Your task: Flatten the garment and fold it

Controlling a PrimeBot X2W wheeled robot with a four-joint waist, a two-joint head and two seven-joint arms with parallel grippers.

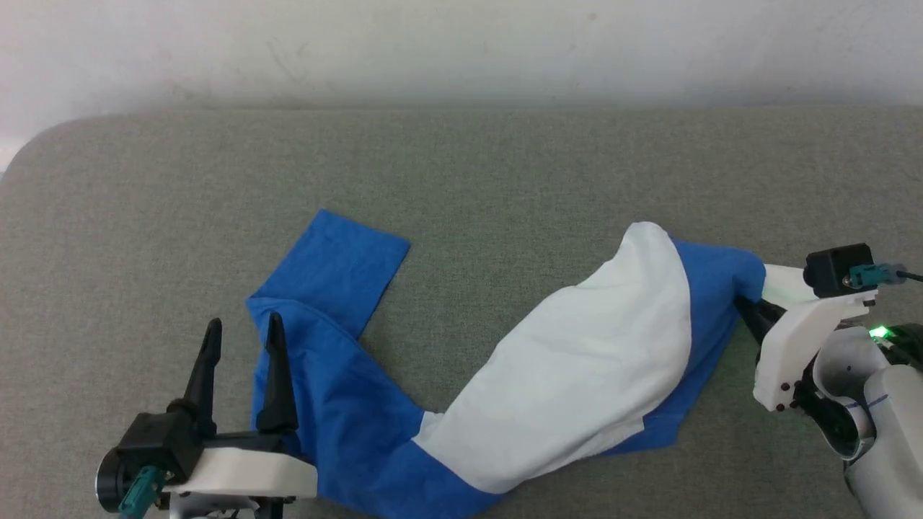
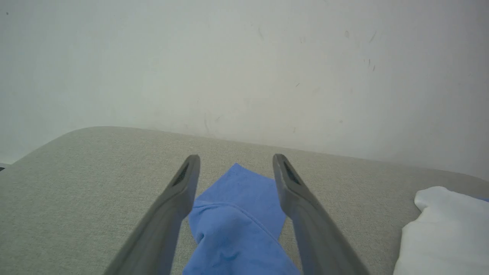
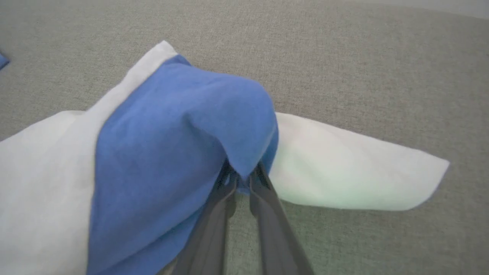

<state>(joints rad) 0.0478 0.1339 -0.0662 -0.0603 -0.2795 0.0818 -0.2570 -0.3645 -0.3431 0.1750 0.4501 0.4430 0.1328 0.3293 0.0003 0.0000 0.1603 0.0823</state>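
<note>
The thin, soft garment [image 1: 570, 360] is stretched left to right along the woven grey worktop [image 1: 505, 166], pinched by the right pincer [image 3: 241, 172]; the left pincer [image 1: 243, 331] is held wide.

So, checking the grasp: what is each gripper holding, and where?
Right gripper pinches the white-and-blue fabric T-shirt at a blue edge fold; left gripper holds nothing.
</note>
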